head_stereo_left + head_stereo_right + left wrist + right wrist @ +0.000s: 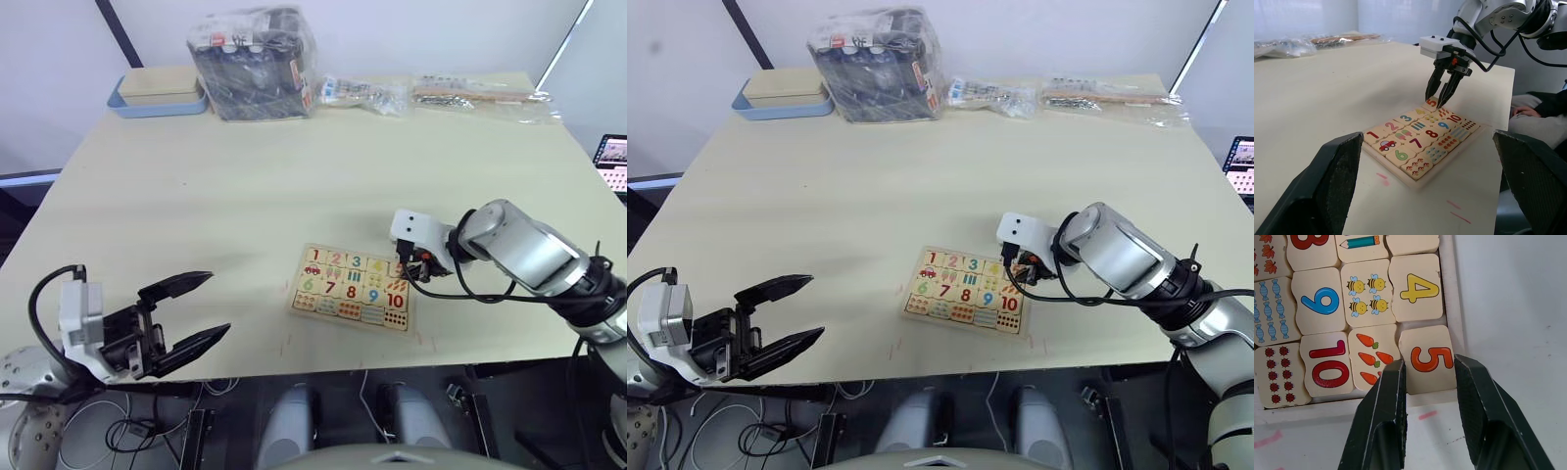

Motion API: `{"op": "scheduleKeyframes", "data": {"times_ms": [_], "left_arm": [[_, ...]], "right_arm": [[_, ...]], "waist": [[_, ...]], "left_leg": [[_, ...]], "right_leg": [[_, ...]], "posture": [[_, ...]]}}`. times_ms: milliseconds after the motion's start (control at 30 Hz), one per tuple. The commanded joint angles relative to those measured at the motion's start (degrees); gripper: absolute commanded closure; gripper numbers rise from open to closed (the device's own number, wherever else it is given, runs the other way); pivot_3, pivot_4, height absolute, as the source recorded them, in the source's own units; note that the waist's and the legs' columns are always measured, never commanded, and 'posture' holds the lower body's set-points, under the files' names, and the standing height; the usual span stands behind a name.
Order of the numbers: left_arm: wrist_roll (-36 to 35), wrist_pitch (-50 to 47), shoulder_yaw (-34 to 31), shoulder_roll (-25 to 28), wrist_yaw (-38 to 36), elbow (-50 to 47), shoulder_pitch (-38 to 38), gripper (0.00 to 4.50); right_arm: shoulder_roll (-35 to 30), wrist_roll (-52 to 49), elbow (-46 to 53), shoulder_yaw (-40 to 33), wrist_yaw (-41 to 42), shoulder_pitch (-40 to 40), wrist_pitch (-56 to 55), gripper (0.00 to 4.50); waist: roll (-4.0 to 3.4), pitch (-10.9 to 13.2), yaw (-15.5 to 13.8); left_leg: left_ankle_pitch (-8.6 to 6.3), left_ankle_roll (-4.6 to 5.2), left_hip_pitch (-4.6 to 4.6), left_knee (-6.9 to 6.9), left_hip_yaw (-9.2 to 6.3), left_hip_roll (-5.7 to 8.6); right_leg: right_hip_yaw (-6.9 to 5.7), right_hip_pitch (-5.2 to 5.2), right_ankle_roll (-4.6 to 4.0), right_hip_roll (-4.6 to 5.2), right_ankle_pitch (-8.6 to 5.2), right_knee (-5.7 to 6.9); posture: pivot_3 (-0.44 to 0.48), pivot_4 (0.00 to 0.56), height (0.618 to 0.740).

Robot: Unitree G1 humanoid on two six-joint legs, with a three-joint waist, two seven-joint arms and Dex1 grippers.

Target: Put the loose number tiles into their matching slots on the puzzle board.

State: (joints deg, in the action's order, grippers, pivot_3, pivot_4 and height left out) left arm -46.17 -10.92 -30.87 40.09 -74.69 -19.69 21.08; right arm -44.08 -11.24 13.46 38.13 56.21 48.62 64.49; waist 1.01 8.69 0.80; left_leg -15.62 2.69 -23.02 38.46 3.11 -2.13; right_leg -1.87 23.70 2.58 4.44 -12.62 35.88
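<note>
Beige table (196, 196), white wall; L fingers (186, 313) open, R fingers (1396, 382) straddle tile 5 (1427, 360).

Puzzle board (323, 311) flat nr table's front edge; tiles 1–5 seated in top row; 5 tile (1428, 359) at corner.

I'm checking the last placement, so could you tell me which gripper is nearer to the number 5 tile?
The right gripper: its fingers straddle the 5 tile on the puzzle board. The left gripper hangs open over the table's near left part, well away.
</note>
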Motion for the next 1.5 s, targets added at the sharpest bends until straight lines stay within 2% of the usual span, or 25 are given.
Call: {"op": "scheduleKeyframes", "data": {"times_ms": [33,1500], "left_arm": [[-0.88,0.65,-1.25,-0.29,0.18,-2.16,0.60,0.00],[-0.52,1.80,-1.88,-1.46,-0.24,-1.99,3.61,0.00]], "right_arm": [[0.24,0.24,0.37,0.53,1.18,-0.46,-0.97,3.62],[3.82,3.13,-3.37,-0.96,3.52,-1.19,-4.67,3.62]], "waist": [[0.00,0.00,0.02],[0.06,-0.04,1.00]], "left_leg": [[0.00,0.00,0.00,0.00,0.00,0.00],[0.01,-0.02,0.13,-0.01,0.07,-0.22]], "right_leg": [[0.00,0.00,0.00,0.00,0.00,0.00],[0.13,0.01,-0.14,-0.22,0.08,0.02]], "posture": [[0.000,0.150,0.740],[0.000,0.150,0.740]]}}
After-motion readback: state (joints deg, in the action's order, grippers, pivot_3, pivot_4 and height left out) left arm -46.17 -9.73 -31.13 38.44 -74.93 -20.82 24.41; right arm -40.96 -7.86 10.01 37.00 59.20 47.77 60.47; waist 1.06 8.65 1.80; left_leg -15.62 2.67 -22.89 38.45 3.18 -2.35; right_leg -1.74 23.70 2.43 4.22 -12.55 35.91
